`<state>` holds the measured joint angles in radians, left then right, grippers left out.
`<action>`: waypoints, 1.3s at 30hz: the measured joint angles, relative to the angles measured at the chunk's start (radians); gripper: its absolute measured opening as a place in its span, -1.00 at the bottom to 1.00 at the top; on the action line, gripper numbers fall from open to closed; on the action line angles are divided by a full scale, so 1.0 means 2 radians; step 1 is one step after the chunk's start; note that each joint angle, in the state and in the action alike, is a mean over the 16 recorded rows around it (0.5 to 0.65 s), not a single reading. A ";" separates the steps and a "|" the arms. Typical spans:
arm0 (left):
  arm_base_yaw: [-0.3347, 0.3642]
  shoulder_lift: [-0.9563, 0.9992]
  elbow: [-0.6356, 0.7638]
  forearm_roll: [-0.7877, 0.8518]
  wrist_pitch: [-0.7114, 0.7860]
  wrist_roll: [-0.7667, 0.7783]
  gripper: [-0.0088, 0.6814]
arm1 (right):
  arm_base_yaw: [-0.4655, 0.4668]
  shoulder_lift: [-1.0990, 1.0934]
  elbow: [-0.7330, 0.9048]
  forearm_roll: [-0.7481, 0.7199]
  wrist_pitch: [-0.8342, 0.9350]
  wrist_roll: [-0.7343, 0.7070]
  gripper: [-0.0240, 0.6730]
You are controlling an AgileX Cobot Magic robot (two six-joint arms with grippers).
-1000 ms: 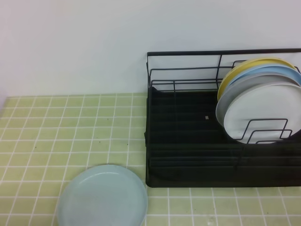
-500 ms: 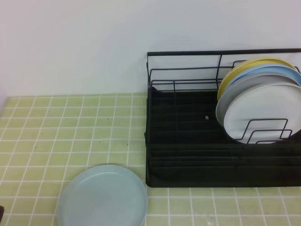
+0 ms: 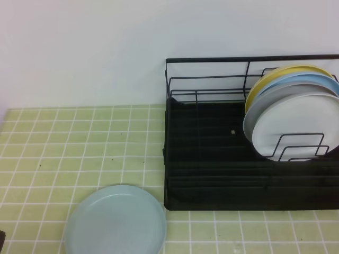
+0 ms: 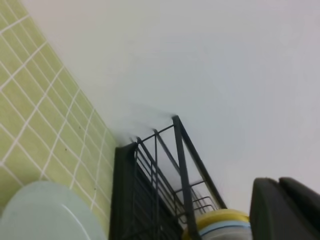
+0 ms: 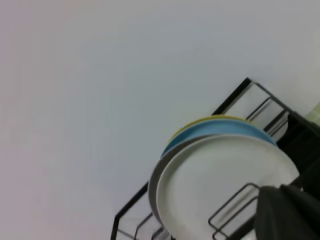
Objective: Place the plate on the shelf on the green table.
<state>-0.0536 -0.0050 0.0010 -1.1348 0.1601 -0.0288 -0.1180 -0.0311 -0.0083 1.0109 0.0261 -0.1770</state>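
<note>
Plate [image 3: 115, 220] lies flat on the green table [image 3: 63, 143], at 7 o'clock from the shelf [image 3: 212, 174], just off its front-left corner. Round, so no long axis. Left gripper [image 4: 287, 207] is closed, empty; plate sits at its 8 o'clock, near. Right gripper [image 5: 287, 212] closed too, facing racked plates. Left arm is probably nearer.

A small dark object [image 3: 1, 239] is showing at the lower left edge of the exterior high view (too little visible to identify), just above the counter [image 3: 79, 137]; it is absent one second earlier.
</note>
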 joint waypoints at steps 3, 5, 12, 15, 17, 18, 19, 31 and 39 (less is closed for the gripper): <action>0.000 0.000 -0.004 -0.002 0.011 0.042 -0.98 | 0.000 0.000 -0.010 0.004 0.024 -0.045 -0.94; 0.000 0.000 -0.010 -0.003 0.019 0.075 -0.98 | 0.000 0.001 -0.021 0.004 0.044 -0.084 -0.94; 0.000 0.003 -0.040 0.001 0.052 0.195 -0.98 | 0.000 0.003 -0.064 0.003 0.127 -0.232 -0.94; 0.000 0.012 -0.059 0.007 0.072 0.240 -0.98 | 0.000 0.008 -0.082 0.002 0.161 -0.280 -0.94; 0.000 0.022 -0.072 0.011 0.084 0.260 -0.98 | 0.000 0.015 -0.091 0.002 0.181 -0.300 -0.94; 0.000 0.028 -0.078 0.013 0.090 0.268 -0.98 | 0.000 0.019 -0.095 0.002 0.190 -0.307 -0.94; 0.000 0.034 -0.083 0.015 0.096 0.275 -0.98 | 0.000 0.024 -0.099 0.001 0.199 -0.312 -0.94; 0.000 0.167 -0.151 0.069 0.159 0.314 -0.98 | 0.004 0.139 -0.164 -0.022 0.254 -0.329 -0.94; 0.000 0.289 -0.198 0.133 0.177 0.286 -0.98 | 0.024 0.232 -0.246 -0.091 0.310 -0.317 -0.94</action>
<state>-0.0536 0.5728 -0.3952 -0.8688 0.5147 0.5429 -0.0695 0.4337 -0.5011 0.8293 0.6465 -0.8119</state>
